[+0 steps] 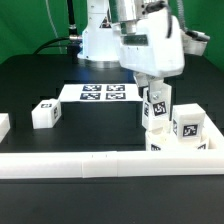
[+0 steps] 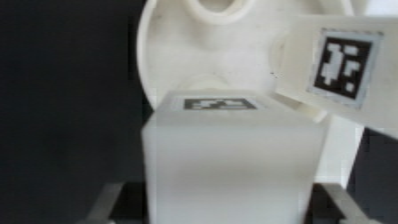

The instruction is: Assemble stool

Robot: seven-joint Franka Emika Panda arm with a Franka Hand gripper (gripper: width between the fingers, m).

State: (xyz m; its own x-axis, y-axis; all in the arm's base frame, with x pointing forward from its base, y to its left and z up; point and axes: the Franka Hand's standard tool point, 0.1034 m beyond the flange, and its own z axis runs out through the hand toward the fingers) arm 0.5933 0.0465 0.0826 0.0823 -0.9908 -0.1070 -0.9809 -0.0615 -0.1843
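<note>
Table (image 1: 40,190): black, matte, flat. There is wide bare room on the exterior view's left of the seat, and a bare strip in front of the rail.

Rail (image 1: 90,163): long white bar along the near edge. It seems to turn back past the seat on the exterior view's right, boxing it in on two sides.

Seat (image 1: 176,150): thick round white disc of smooth plastic, tucked into the rail's corner. Contact is likely, but the view is too coarse to be sure. The wrist view shows a hole in its face.

Marker board (image 1: 95,93): thin, flat and tagged. It lies behind the seat toward the exterior view's left, well apart.

Standing leg (image 1: 188,125): chunky white block with black-and-white tags, upright on the seat.

Held leg (image 1: 158,114): same make, upright over the seat's edge on the exterior view's left, just beside the standing leg.

Loose leg (image 1: 45,113): well apart from the seat, on the exterior view's left.

Claw (image 1: 156,98): above the seat's edge, clenched on the held leg, with dark fingers (image 2: 111,203) flanking its sides.
</note>
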